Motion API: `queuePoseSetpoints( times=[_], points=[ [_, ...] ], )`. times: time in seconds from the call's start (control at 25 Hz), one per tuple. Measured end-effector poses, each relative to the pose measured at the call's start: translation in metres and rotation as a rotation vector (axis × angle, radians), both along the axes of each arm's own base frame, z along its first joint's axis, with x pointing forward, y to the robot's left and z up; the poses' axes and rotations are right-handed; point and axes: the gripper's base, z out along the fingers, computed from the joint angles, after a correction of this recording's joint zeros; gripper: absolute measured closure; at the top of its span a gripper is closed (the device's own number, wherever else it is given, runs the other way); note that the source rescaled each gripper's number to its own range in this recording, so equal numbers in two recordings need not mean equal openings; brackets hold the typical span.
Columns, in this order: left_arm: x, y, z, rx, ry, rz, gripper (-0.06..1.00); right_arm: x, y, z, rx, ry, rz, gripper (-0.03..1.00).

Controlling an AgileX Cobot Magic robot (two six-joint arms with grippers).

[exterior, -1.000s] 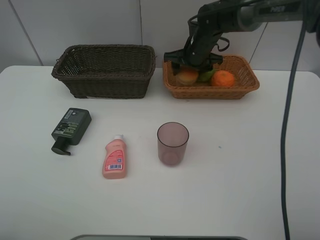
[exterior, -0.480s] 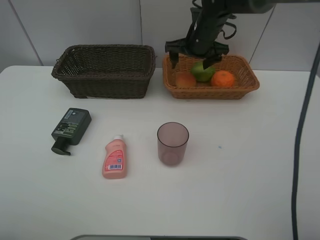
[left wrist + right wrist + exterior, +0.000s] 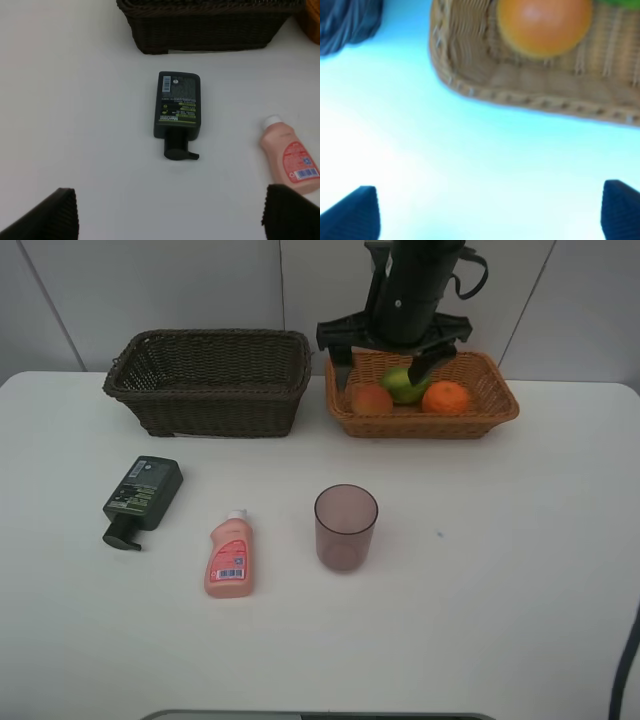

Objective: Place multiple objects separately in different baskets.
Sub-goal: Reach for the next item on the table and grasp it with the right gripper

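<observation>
lime [image 3: 398, 388]: partly behind right arm [image 3: 410, 290] | dark basket [image 3: 210, 30]: top cut off | peach [image 3: 545, 25]: blurred

A translucent purplish tumbler [image 3: 345, 528] stands upright, mouth up. Just to its left, seen from the front, a small pink bottle [image 3: 229, 557] lies flat with its white cap pointing away. Farther left lies a dark green pump bottle [image 3: 143, 495], label up. Behind the tumbler to the left sits the deep dark brown basket [image 3: 215, 412]. Behind it to the right, the shallower tan basket [image 3: 430, 426] holds a reddish peach [image 3: 371, 398], a green lime [image 3: 405, 384] and an orange [image 3: 445, 397], clustered together.
</observation>
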Motion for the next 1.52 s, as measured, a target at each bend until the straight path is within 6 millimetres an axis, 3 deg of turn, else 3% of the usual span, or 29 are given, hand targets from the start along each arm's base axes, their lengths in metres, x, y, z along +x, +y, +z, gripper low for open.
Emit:
queuePoseSetpoints(
  times=[0.56, 0.84, 1.16, 1.52],
  points=[
    [0.0, 0.0, 0.0, 0.0, 0.0, 0.0, 0.1, -0.095, -0.006, 0.028, 0.069, -0.049, 0.138, -0.01],
    [0.0, 0.0, 0.0, 0.0, 0.0, 0.0, 0.1, -0.13, -0.003, 0.036, 0.086, -0.061, 0.214, -0.01],
    [0.0, 0.0, 0.0, 0.0, 0.0, 0.0, 0.1, -0.142, -0.004, 0.005, 0.076, -0.009, 0.233, -0.01],
    [0.0, 0.0, 0.0, 0.0, 0.0, 0.0, 0.1, -0.124, 0.002, -0.041, 0.046, 0.041, 0.212, -0.01]
  ],
)
